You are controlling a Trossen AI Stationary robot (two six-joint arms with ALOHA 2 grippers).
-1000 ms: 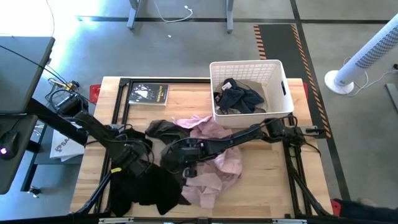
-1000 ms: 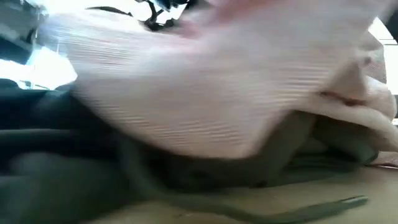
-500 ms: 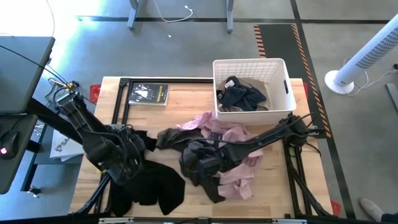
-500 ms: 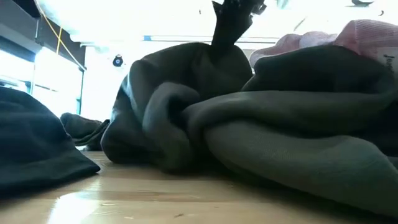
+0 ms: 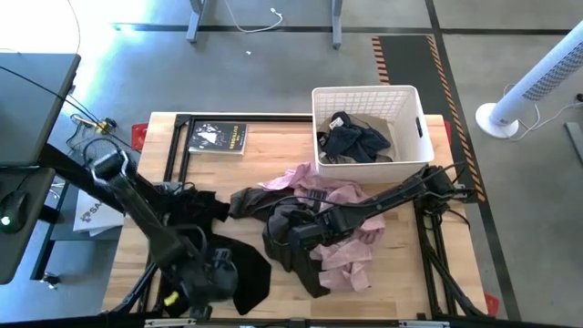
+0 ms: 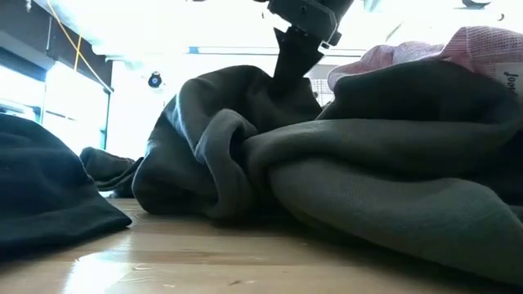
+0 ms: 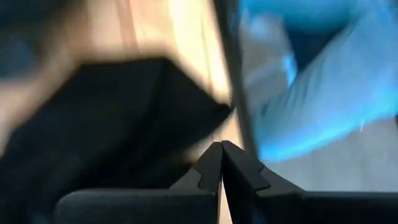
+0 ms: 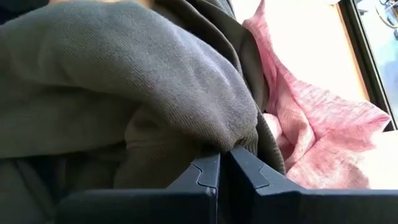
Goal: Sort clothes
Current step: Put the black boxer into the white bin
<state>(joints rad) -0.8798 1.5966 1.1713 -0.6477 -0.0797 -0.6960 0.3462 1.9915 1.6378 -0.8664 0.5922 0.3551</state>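
A dark grey-olive garment (image 5: 284,228) lies bunched at the table's middle, partly on a pale pink garment (image 5: 351,260). My right gripper (image 5: 302,235) is shut on the olive garment; it fills the low view (image 6: 327,163) and the right wrist view (image 8: 124,81). A black garment (image 5: 241,273) lies spread at the near left. My left gripper (image 5: 202,288) is over its near-left part, fingers shut (image 7: 221,146), with no cloth showing between them. The black cloth (image 7: 112,112) shows beyond the tips, blurred. My right gripper pinches a thin fold of the olive garment (image 8: 239,143) between its two fingertips. It comes from above, slanting down from the table's right (image 6: 296,49). The cloth rises in a small peak (image 6: 261,82) at the fingers; the rest lies slack on the table and on the pink garment.
A white lattice basket (image 5: 364,93) stands at the far right with a dark garment (image 5: 353,141) inside. A small dark booklet (image 5: 219,137) lies at the far left. A black frame (image 5: 173,155) runs along the table's edges. Bare wood shows near the front in the low view (image 6: 204,261).
My right gripper has dragged the olive garment toward the table's right, onto the pink garment, which bunched up beneath it; then it held nearly still. My left gripper has swung toward the near edge over the black garment.
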